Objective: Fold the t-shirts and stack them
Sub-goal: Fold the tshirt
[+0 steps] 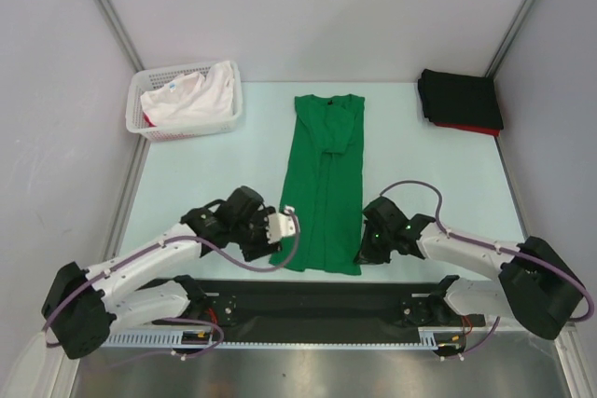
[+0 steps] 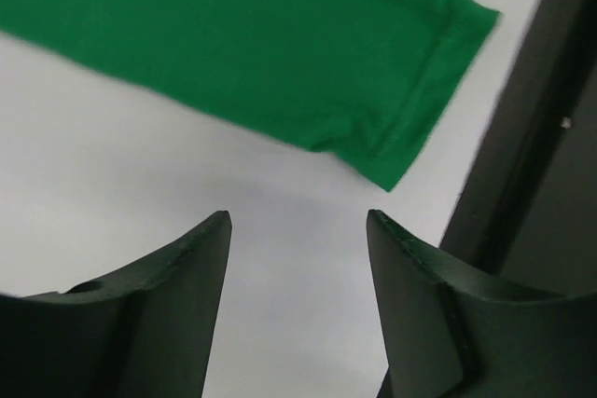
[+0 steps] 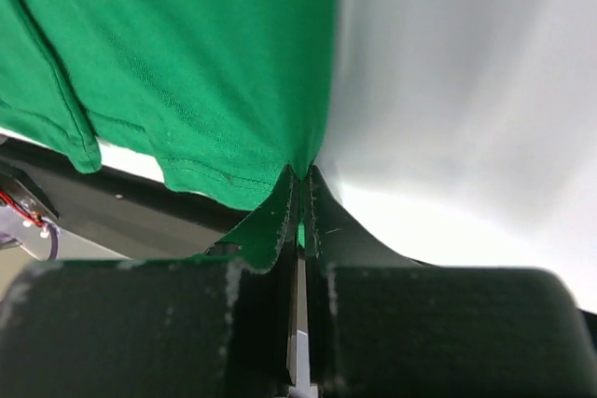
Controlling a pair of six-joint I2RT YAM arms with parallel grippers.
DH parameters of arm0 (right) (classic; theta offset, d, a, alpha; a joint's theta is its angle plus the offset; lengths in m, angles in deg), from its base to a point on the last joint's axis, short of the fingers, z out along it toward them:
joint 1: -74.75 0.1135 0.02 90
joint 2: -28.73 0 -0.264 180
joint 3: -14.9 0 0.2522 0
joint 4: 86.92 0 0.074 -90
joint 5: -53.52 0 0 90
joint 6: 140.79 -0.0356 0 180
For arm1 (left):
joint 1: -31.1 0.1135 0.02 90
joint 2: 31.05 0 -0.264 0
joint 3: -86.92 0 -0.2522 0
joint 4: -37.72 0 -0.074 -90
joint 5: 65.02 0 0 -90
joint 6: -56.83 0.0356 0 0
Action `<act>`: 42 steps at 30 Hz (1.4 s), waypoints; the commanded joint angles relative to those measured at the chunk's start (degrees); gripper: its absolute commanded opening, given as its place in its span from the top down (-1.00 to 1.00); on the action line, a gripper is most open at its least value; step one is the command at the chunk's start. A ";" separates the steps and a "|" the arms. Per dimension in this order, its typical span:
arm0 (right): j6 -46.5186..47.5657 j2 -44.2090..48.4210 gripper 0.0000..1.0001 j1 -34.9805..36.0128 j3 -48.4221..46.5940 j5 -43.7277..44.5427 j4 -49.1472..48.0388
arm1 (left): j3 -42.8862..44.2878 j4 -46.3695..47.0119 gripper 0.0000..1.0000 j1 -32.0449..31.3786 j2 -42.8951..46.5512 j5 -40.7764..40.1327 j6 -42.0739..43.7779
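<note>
A bright green t-shirt (image 1: 323, 184) lies on the table folded into a long narrow strip, collar at the far end. My right gripper (image 1: 365, 251) is shut on its near right hem corner; in the right wrist view (image 3: 302, 174) green cloth (image 3: 187, 62) sits pinched between the fingers. My left gripper (image 1: 284, 223) is open and empty just left of the near left hem corner; in the left wrist view (image 2: 298, 221) that corner (image 2: 392, 151) lies ahead of the fingertips, not touching. A folded black t-shirt (image 1: 459, 98) rests on a red one (image 1: 471, 129) at the far right. A white t-shirt (image 1: 191, 95) lies in the basket.
A white mesh basket (image 1: 184, 128) stands at the far left corner of the table. A black mat strip (image 1: 317, 300) runs along the near edge between the arm bases. Grey walls close in the table on three sides.
</note>
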 commanded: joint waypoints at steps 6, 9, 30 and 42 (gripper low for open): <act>1.57 5.94 1.00 -4.05 4.66 -0.34 5.31 | -0.56 4.85 -0.35 -20.38 -5.41 -7.36 9.59; 2.54 6.29 1.00 -5.02 4.66 -0.77 6.02 | -4.25 7.84 -0.50 -23.81 -5.33 -8.16 16.71; 2.10 6.99 1.00 -3.09 -0.77 -6.32 6.71 | -4.35 9.17 0.90 -28.04 -12.28 -9.39 21.21; 12.72 1.82 1.00 -15.72 -12.29 -11.32 8.57 | 9.51 7.76 0.99 -12.06 -13.06 -2.99 19.54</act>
